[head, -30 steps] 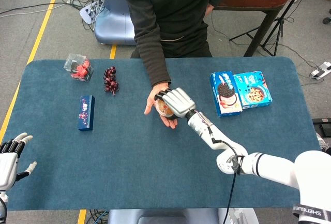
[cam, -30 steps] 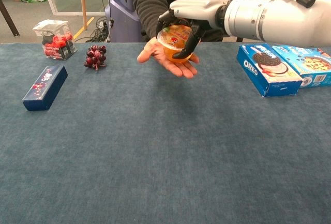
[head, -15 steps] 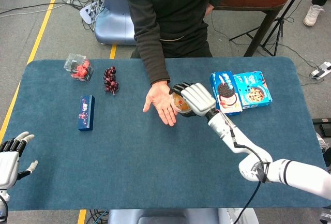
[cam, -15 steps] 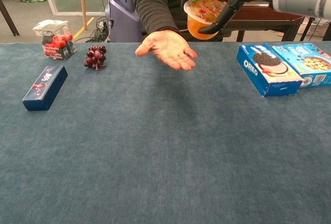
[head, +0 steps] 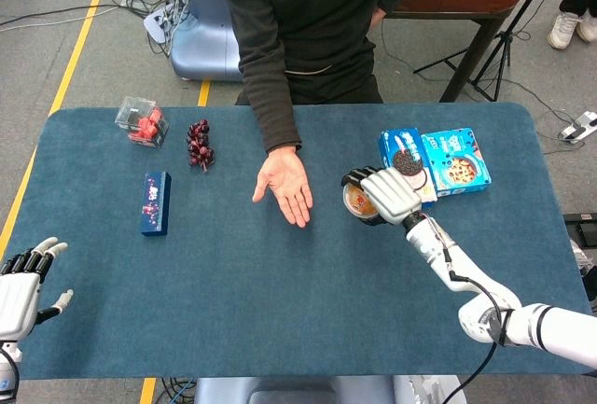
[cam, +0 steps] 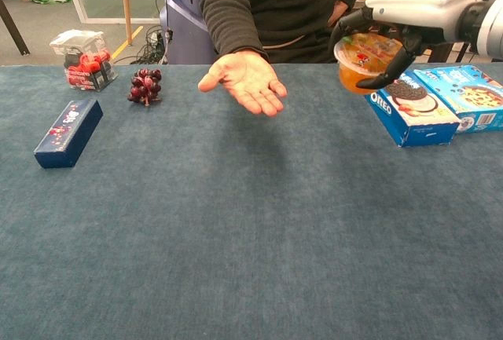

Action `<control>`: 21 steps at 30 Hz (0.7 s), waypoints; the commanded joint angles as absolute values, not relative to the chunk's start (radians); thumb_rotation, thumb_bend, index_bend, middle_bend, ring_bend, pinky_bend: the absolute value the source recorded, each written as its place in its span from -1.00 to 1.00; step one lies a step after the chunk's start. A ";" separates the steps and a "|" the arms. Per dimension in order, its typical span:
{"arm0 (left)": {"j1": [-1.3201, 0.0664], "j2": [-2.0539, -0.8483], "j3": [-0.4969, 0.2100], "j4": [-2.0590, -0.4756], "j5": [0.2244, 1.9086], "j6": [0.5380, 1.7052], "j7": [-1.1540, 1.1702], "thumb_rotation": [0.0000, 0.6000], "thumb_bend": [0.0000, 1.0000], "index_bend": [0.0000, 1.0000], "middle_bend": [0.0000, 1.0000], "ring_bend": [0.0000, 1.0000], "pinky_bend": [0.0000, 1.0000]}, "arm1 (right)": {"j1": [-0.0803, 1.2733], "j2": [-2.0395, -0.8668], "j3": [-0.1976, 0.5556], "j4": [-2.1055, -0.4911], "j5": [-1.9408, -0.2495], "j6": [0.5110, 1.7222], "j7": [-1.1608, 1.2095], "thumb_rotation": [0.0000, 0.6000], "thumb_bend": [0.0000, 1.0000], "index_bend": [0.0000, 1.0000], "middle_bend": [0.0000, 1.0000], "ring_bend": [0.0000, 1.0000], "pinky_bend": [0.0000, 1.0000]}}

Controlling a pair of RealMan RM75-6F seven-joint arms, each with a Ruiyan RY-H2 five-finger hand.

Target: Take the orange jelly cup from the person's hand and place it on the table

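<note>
My right hand (head: pixel 387 194) (cam: pixel 397 18) grips the orange jelly cup (head: pixel 359 204) (cam: pixel 363 63) from above and holds it in the air above the table. The cup hangs to the right of the person's hand (head: pixel 284 185) (cam: pixel 244 81), which stays palm up and empty. In the chest view the cup is just left of the Oreo box (cam: pixel 405 108). My left hand (head: pixel 23 283) hangs open at the table's near left edge, seen in the head view only.
On the blue table (head: pixel 233 283) lie two cookie boxes (head: pixel 434 166) at the right, a dark blue box (head: pixel 156 202) (cam: pixel 68 132), a bunch of grapes (head: pixel 200 144) (cam: pixel 144 85) and a clear box with red contents (head: pixel 142 121) (cam: pixel 82 59) at the left.
My right hand has lifted the jelly cup off the person's palm and carried it to the right, toward the Oreo box. The person's hand stays out, now empty.
</note>
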State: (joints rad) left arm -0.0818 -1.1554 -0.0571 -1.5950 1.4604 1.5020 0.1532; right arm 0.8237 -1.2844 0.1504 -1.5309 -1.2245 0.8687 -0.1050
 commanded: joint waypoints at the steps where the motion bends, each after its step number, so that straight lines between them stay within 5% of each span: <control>1: -0.081 -1.155 -0.057 -1.595 1.459 1.502 0.153 1.00 -0.54 -0.57 -0.65 -0.61 -0.60 | 0.815 -1.318 0.130 -1.483 -1.219 0.844 -0.095 1.00 0.08 -0.02 -0.23 -0.34 0.30; 15: -0.075 -1.157 -0.054 -1.588 1.458 1.506 0.146 1.00 -0.54 -0.57 -0.65 -0.61 -0.60 | 0.818 -1.494 0.097 -1.224 -1.198 0.733 -0.032 1.00 0.07 -0.09 -0.32 -0.41 0.09; 21: -0.076 -1.159 -0.055 -1.586 1.453 1.500 0.145 1.00 -0.54 -0.57 -0.65 -0.61 -0.60 | 0.823 -1.520 0.094 -1.184 -1.169 0.671 -0.026 1.00 0.03 -0.67 -0.63 -0.72 -0.32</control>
